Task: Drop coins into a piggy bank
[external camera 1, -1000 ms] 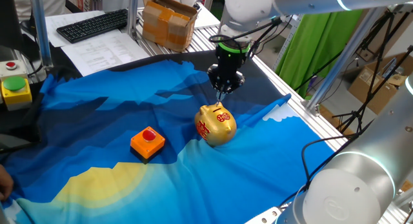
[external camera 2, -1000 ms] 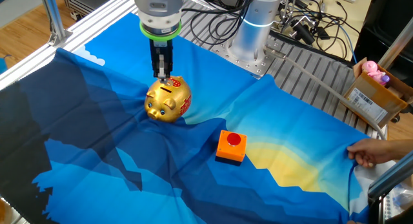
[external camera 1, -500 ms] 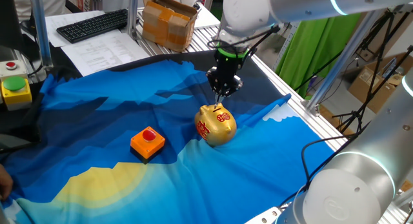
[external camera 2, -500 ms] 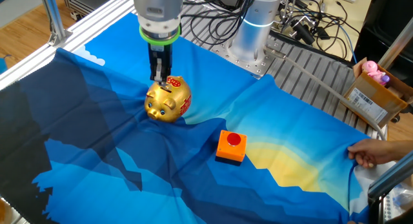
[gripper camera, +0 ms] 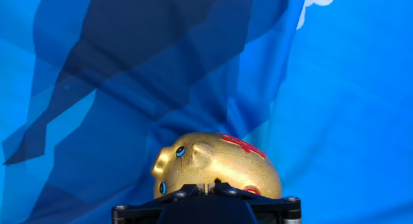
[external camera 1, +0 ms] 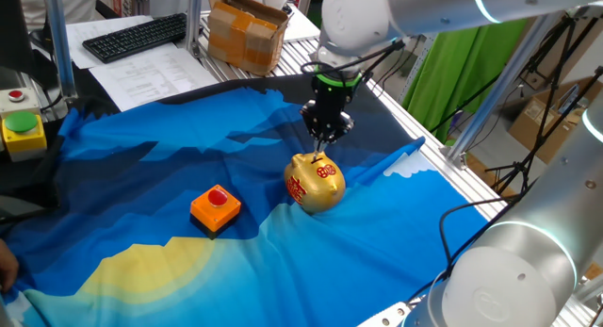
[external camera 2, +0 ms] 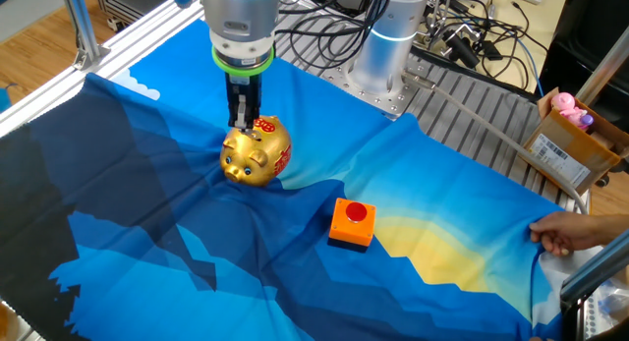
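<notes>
- While the blue cloth (external camera 2: pixel 147 203) covers only part of the table, we see it rumpled around what stands on it.
- We find the arm's gripper (external camera 1: pixel 324 146) hanging straight above the piggy bank (external camera 1: pixel 316 180) — fingers close together, nearly shut; whether they pinch anything we cannot tell.
- We place the gold piggy bank upright mid-cloth, its back just under the fingertips.
- We note an orange block (external camera 2: pixel 352 222) with a red top nearby, apart from the pig.

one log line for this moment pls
phase: coin drop | tool: just above pig, fingers close together, coin not visible | orange block: apart on cloth
</notes>
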`<state>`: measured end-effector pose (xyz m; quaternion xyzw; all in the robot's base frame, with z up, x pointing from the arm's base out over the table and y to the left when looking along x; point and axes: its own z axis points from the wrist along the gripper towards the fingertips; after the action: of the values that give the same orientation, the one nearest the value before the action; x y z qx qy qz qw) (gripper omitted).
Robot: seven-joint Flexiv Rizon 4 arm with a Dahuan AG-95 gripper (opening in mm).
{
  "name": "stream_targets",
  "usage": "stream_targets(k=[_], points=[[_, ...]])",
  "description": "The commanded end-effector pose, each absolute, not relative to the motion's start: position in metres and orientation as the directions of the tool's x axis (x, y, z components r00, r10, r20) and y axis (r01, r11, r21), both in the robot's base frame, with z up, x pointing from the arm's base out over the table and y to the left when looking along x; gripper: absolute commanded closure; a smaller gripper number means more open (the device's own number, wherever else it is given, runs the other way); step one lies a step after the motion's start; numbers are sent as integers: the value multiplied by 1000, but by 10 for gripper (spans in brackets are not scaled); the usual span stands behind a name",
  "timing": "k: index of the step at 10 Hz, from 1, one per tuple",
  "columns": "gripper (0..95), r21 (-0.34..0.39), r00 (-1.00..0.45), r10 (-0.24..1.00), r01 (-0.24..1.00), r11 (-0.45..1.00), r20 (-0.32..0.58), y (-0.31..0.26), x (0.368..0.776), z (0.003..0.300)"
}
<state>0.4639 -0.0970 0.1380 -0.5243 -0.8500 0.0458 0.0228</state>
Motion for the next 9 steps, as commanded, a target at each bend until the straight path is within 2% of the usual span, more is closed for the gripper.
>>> stream_targets(k=[1, 5, 9], points=[[950, -103, -446, 895, 891, 443, -11, -97, 462, 138], [950, -143, -431, 902, 893, 427, 7, -98, 462, 139], [950, -143, -427, 904, 895, 423, 5, -98, 462, 138]])
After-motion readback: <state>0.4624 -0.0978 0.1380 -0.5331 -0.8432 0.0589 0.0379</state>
